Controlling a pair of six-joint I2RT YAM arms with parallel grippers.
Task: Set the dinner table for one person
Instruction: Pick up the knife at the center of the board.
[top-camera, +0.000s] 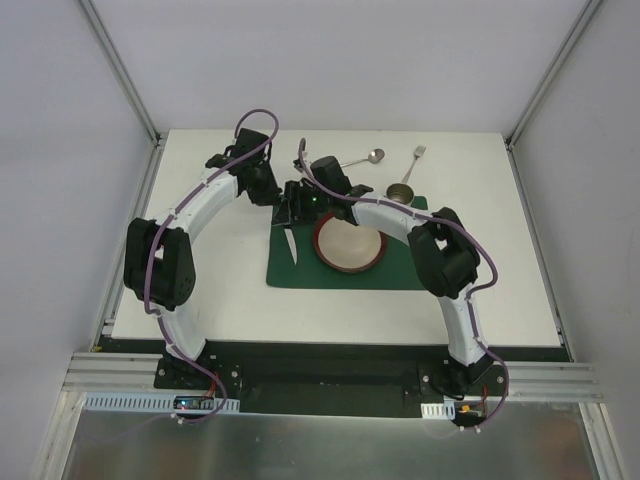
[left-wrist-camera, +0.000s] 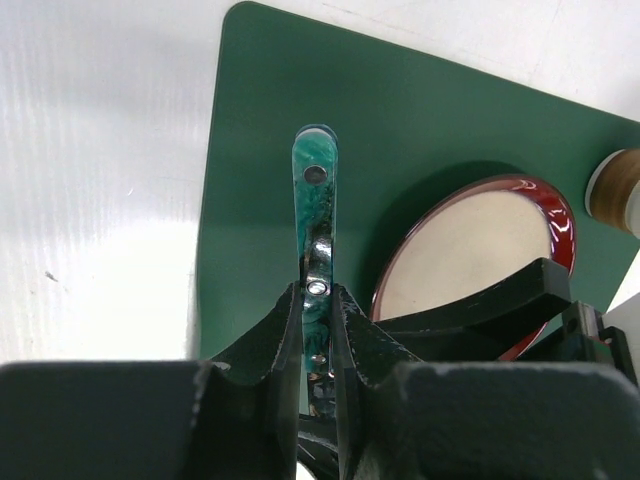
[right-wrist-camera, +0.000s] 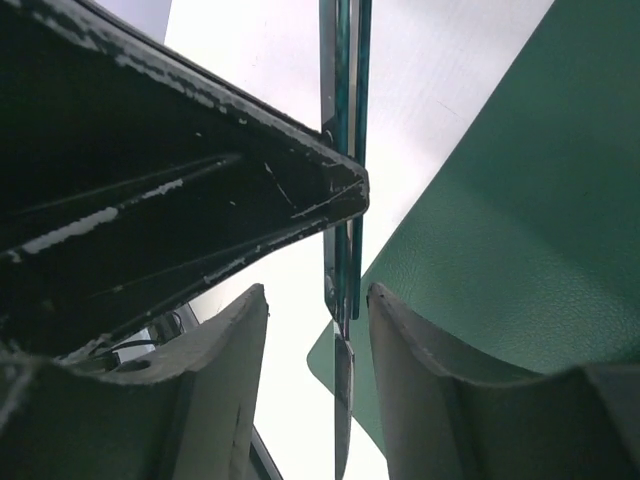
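While both arms lean in from either side and meet over the far-left part of the mat, the left end effector (left-wrist-camera: 318, 300) is clamped on the knife (left-wrist-camera: 316, 200). Its two fingers are pressed against the green handle close to a rivet, and the rounded end of the handle sticks out ahead of them. The right end effector (right-wrist-camera: 318, 295) comes at the same knife from the other side with its fingers apart. The knife stands edge-on between them, with a gap on each side. From where I stand I cannot tell whether the knife touches the dark green placemat (top-camera: 400, 270) beneath it. Just to the right of the left end effector, a plate (left-wrist-camera: 470, 260) with a red rim and a cream middle lies on the placemat. Further right, a small cup (top-camera: 400, 193) stands at the mat's far corner. Beyond both end effectors, off the mat, a spoon (top-camera: 365, 158) and a fork (top-camera: 417, 160) lie on the white table (top-camera: 220, 270). The table runs beneath both end effectors and spreads out on every side of the mat.
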